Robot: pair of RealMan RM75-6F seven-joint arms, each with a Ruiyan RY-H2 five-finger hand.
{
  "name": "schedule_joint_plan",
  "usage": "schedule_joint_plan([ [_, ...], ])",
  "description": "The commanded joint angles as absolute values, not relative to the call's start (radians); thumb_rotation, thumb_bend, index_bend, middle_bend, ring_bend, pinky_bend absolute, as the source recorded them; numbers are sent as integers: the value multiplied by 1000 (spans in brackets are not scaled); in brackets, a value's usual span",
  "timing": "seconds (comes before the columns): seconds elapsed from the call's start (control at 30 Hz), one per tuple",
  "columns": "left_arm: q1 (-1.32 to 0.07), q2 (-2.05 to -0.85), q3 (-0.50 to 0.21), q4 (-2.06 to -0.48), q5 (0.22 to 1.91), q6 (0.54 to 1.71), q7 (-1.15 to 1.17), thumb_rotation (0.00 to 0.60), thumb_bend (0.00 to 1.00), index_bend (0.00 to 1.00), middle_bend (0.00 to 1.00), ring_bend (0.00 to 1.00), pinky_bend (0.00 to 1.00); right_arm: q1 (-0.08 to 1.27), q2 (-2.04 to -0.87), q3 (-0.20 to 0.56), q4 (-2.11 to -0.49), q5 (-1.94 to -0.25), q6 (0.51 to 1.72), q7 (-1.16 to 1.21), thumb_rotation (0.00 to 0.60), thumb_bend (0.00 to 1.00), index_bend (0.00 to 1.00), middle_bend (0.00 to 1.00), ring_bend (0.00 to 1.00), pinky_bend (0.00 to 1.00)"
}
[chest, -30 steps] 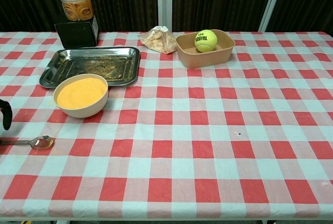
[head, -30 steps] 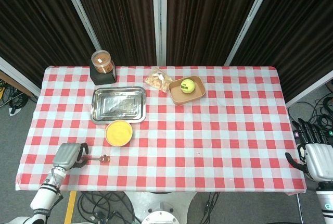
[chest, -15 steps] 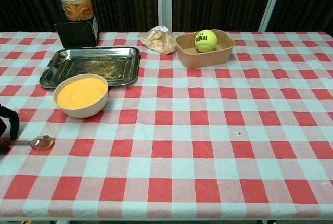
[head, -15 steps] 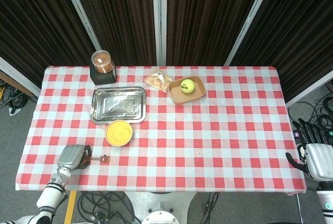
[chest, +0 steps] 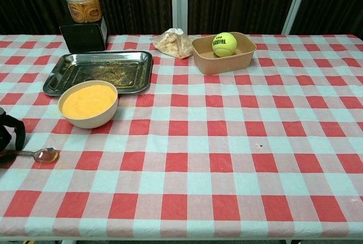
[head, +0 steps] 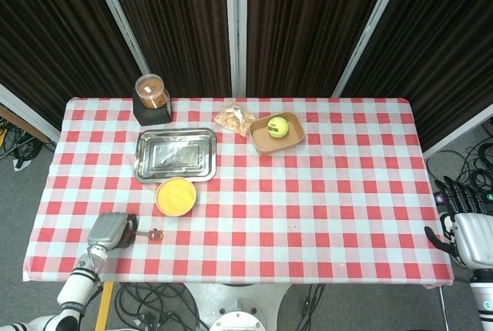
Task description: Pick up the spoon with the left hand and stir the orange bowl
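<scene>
The spoon [head: 151, 233] [chest: 41, 154] lies flat on the checked cloth near the front left corner, with its handle pointing left. My left hand [head: 110, 231] [chest: 10, 141] is at the handle's end, dark fingers curled down over it; the frames do not show whether they pinch it. The orange bowl [head: 176, 195] [chest: 89, 104], full of orange powder, stands just behind and to the right of the spoon. My right hand [head: 470, 232] hangs off the table's right edge, fingers apart and holding nothing.
A steel tray [head: 176, 154] [chest: 102, 71] sits behind the bowl. At the back are a jar on a black stand [head: 152, 98] [chest: 84, 20], a snack bag [head: 234, 118] [chest: 172, 42], and a brown box [head: 266, 140] [chest: 212, 61] holding a tennis ball [head: 277, 126] [chest: 224, 43].
My left hand has slid right and a little toward the table's front, closing in over the spoon's handle. The spoon, bowl and right hand have not moved.
</scene>
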State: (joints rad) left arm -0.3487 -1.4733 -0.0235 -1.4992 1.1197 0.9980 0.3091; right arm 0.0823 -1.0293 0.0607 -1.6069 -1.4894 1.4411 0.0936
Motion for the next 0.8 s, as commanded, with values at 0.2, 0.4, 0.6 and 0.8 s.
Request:
schedule_joint_plan([
  [0.2,-345,-1450,-25,-1529,1123,1036,324,600,387,616,870,868,932,81,-1028,61,-1604,-1494,1448,100,600,228,0,1,0,0],
  [0.4,-359,-1389,-31,-1581,1143,1067,376,600,406,618,872,870,932,79,-1024,62,-1603,-1501,1457,102,600,228,0,2,0,0],
  [0.6,-410,-1319,-78,-1638,1153,1072,427,600,416,619,872,872,932,76,-1012,68,-1609,-1512,1478,95,600,228,0,2,0,0],
  [0.8,-485,-1286,-124,-1684,1154,1050,499,600,417,619,874,872,932,76,-998,75,-1623,-1515,1493,78,600,228,0,2,0,0],
])
